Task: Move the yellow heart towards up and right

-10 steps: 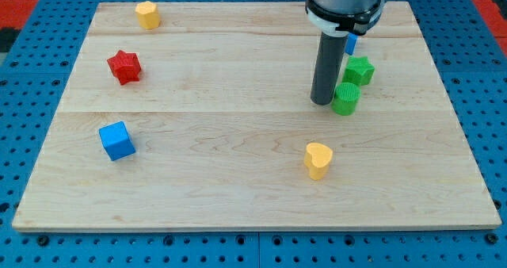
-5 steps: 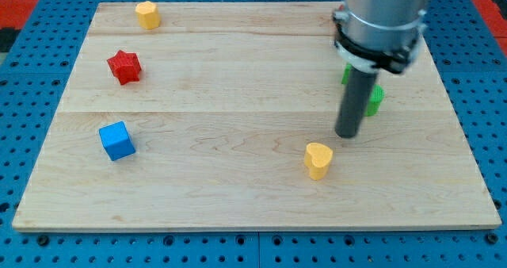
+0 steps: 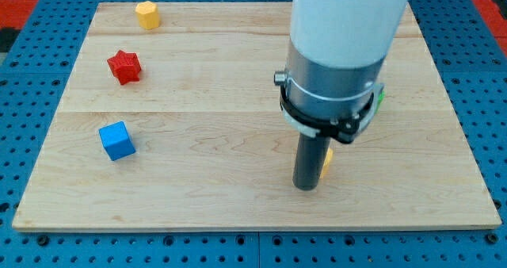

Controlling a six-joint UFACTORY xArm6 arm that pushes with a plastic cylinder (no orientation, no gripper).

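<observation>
The yellow heart (image 3: pixel 326 162) lies low on the board, right of centre, and is almost wholly hidden behind my rod; only a thin yellow sliver shows at the rod's right side. My tip (image 3: pixel 305 186) rests on the board at the heart's lower left, close against it. Whether they touch cannot be told.
A second yellow block (image 3: pixel 146 14) sits at the top left. A red star (image 3: pixel 124 66) and a blue cube (image 3: pixel 116 139) are on the left. A sliver of a green block (image 3: pixel 379 98) shows at the arm's right edge. The wooden board (image 3: pixel 198 101) lies on blue pegboard.
My tip has moved down and to the left, from above right of the yellow heart to its lower left. The arm now hides the green blocks and most of the heart.
</observation>
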